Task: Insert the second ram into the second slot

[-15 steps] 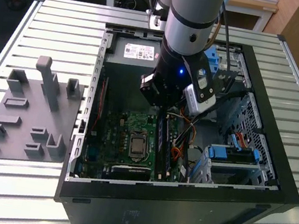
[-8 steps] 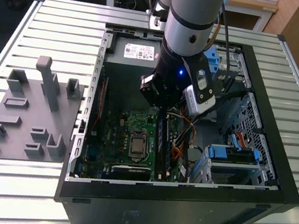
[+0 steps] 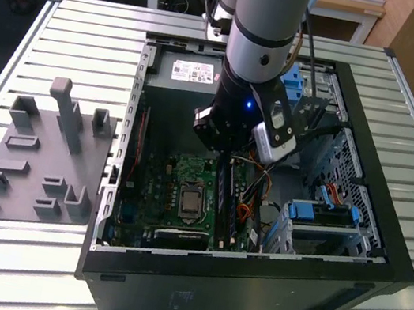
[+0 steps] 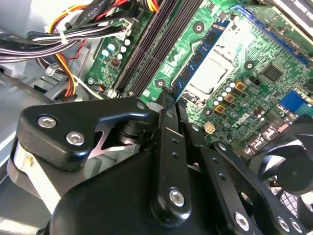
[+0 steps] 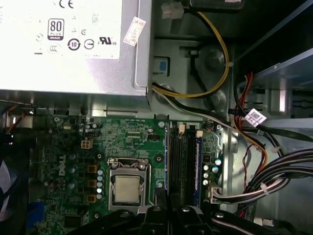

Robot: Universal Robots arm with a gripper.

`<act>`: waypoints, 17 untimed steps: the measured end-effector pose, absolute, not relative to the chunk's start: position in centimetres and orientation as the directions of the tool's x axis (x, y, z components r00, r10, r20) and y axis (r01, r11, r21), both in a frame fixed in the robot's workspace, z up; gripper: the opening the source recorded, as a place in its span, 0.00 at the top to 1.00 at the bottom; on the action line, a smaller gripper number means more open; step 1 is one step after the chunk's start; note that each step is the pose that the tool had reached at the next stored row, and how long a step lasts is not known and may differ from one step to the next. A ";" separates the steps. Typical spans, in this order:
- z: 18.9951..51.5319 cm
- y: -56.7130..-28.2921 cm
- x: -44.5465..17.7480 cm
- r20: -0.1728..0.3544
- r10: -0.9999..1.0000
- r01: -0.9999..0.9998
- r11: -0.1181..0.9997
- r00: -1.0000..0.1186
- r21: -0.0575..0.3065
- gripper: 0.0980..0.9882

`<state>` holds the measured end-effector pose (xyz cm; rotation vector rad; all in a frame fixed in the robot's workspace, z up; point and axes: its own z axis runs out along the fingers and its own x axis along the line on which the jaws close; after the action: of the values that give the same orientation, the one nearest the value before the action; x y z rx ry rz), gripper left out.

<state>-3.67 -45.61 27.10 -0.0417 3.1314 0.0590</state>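
The second ram (image 4: pixel 203 49) is a thin blue stick with black chips, held on edge above the slots; it also appears in the first wrist view (image 5: pixel 167 156) and the exterior view (image 3: pixel 222 194). My gripper (image 4: pixel 173 100) is down inside the open computer case (image 3: pixel 385 235), partway along the stick. Its two black fingers (image 4: pixel 165 142) are drawn close together, and they grip the stick around its middle. Another blue stick (image 5: pixel 199 166) stands in the outermost slot, with dark empty slots (image 5: pixel 183 161) between the two.
The green motherboard (image 3: pixel 160 195) carries the processor socket (image 5: pixel 126 188) right beside the slots. A grey power supply (image 5: pixel 58 44) sits past the slots' far end. Cable bundles (image 5: pixel 274 176) and blue drive cages (image 3: pixel 324 216) crowd the exterior view's right. A grey fixture plate (image 3: pixel 38 157) lies outside the case.
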 end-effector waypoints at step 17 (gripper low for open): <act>25.8 -46.2 -3.7 -0.004 -0.006 -0.006 1.000 -1.000 0.031 0.95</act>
<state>-3.70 -46.19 25.75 -0.0091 3.1374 0.0486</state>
